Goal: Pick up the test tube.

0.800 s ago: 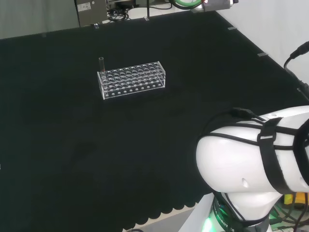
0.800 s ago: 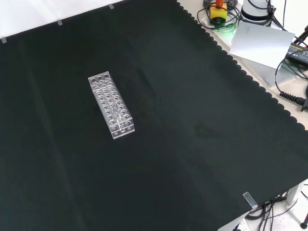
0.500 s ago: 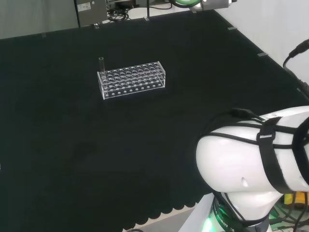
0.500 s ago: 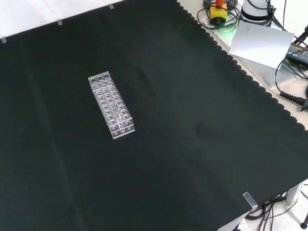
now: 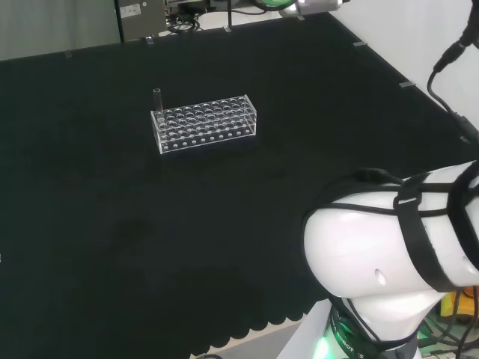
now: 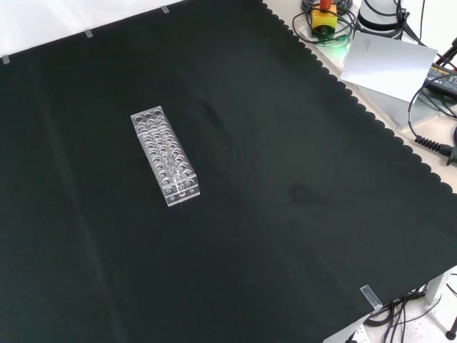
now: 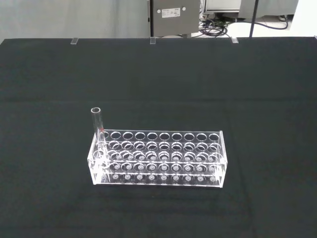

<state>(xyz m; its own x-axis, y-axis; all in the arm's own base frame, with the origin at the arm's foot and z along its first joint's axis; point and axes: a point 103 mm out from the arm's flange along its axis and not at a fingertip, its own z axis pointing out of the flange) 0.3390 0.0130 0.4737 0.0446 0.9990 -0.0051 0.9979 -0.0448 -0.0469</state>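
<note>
A clear test tube [image 5: 157, 100] stands upright in a corner hole at the left end of a clear plastic rack [image 5: 203, 123], seen in the head view. The wrist view looks at the rack [image 7: 157, 158] from some way off. There the test tube [image 7: 97, 127] rises above the rack's top at one end, and all the other holes look bare. In the front view the rack [image 6: 165, 155] lies left of the cloth's middle, long side running up and down.
The arm's big white link [image 5: 397, 254] stands at the head view's lower right. Beyond the cloth's scalloped edge lie cables and a yellow box with a red button [image 6: 325, 18]. A grey box [image 7: 174, 17] stands behind the bench.
In the head view the arm's white link has shifted slightly and the cable at the upper right has risen. The rack and test tube have not moved.
</note>
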